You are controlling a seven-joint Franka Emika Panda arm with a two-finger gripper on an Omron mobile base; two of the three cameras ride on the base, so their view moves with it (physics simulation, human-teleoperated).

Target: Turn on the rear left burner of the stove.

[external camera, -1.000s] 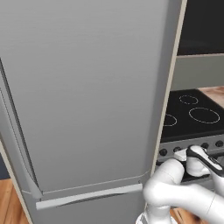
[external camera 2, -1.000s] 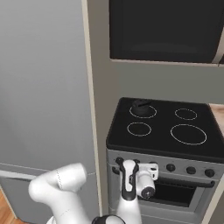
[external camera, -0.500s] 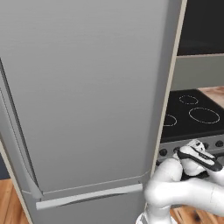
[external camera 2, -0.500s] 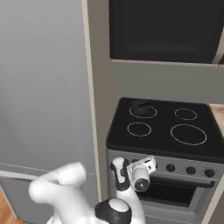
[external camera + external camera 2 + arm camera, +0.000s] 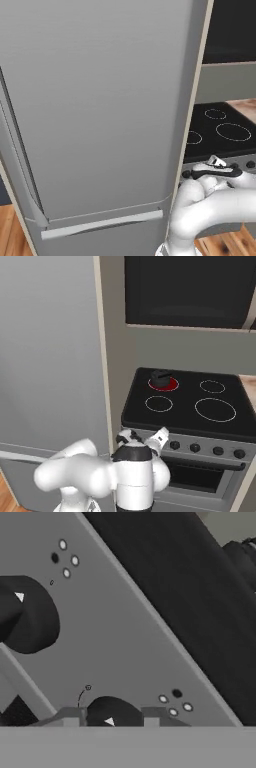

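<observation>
The knob (image 5: pixel 111 714) at the bottom looks hard and smooth; pinch its round sides. The gripper (image 5: pixel 134 437) sits around it, grip unclear.

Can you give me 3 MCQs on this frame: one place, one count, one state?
1. Where does the small black pot sit?
A. on the rear left burner
B. on the front right burner
C. on the oven door

2. How many burner rings does the stove top bear?
A. two
B. four
C. six

3. What state is the rear left burner in?
A. dark like the rest
B. glowing red
C. covered by a lid

Answers: 1 A, the pot stands on the back left ring in the right base view. 2 B, two rear and two front rings show on the black glass. 3 B, that ring alone is red while the other three are white outlines.
</observation>
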